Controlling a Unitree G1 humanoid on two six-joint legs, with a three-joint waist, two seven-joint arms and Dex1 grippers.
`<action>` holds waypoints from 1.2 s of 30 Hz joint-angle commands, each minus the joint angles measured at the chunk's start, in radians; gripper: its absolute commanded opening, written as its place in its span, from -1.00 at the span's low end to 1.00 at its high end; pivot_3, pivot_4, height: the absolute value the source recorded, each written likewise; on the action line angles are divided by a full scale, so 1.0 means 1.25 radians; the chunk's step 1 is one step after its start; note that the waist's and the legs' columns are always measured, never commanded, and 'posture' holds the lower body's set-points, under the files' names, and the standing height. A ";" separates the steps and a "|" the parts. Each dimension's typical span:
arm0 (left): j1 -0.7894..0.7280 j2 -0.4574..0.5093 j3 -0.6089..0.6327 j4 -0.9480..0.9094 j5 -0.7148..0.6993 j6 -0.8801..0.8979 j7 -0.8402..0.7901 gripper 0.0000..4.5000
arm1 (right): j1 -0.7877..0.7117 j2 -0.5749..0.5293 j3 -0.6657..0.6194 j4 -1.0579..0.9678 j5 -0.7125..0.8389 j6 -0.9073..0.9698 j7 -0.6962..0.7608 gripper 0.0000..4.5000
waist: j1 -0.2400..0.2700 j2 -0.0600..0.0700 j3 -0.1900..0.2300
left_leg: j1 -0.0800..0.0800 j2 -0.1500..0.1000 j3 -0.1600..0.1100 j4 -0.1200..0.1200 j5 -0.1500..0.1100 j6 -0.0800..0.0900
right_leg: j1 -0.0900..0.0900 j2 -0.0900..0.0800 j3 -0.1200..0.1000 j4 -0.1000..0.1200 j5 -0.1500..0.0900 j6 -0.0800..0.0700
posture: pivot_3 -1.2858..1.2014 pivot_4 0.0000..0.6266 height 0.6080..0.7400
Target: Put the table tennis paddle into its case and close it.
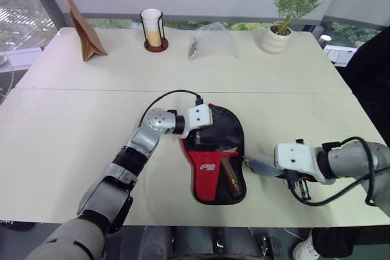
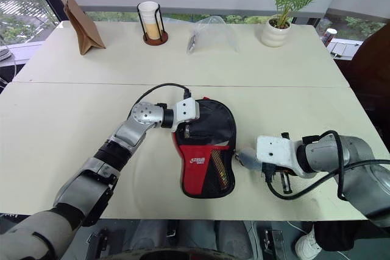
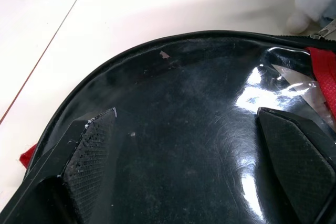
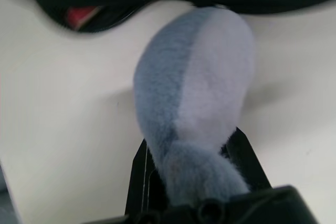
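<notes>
Two grippers work near the front edge of the cream table. The case lies flat there, round end toward the far edge, red panel and mesh pocket up; the paddle's striped handle shows through the mesh, inside the case. The left gripper rests on the case's glossy black round end, fingers spread wide. The right gripper, just right of the case, is pinched on a blue-grey and white plush charm reaching to the case's edge.
</notes>
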 commanded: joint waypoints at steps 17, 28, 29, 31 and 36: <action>0.031 0.016 -0.047 0.062 0.059 0.011 0.017 1.00 | 0.131 0.271 -0.319 -0.130 0.491 0.771 -0.352 -0.99 | -0.001 -0.005 -0.020 | 0.000 0.002 -0.003 -0.002 -0.001 0.000 | 0.003 -0.001 -0.003 -0.004 0.000 0.000 | 0.03 -0.52 0.91; 0.033 0.016 -0.054 0.062 0.061 0.009 0.013 1.00 | 0.199 0.128 -0.391 -0.030 1.076 0.770 -0.703 -0.99 | 0.005 -0.005 -0.021 | 0.000 0.001 -0.003 -0.004 -0.001 0.002 | 0.003 -0.002 -0.003 -0.005 -0.001 -0.001 | 0.03 -0.52 0.91; 0.034 0.016 -0.054 0.061 0.061 0.010 0.013 1.00 | 0.213 0.105 -0.388 -0.027 1.119 0.755 -0.735 -0.99 | 0.007 -0.005 -0.021 | 0.000 0.001 -0.003 -0.004 -0.002 0.002 | 0.003 -0.002 -0.003 -0.006 -0.001 -0.001 | 0.03 -0.52 0.91; 0.035 0.015 -0.055 0.060 0.060 0.011 0.014 1.00 | 0.247 0.049 -0.373 -0.021 1.207 0.701 -0.808 -0.99 | 0.011 -0.005 -0.021 | 0.000 0.001 -0.003 -0.004 -0.002 0.003 | 0.003 -0.003 -0.003 -0.006 -0.001 -0.001 | 0.03 -0.52 0.91; 0.037 0.015 -0.056 0.059 0.061 0.015 0.016 1.00 | 0.326 -0.090 -0.329 -0.034 1.347 0.570 -0.926 -0.99 | 0.019 -0.005 -0.021 | 0.000 0.001 -0.003 -0.004 -0.002 0.003 | 0.004 -0.002 -0.003 -0.008 -0.001 -0.001 | 0.03 -0.52 0.91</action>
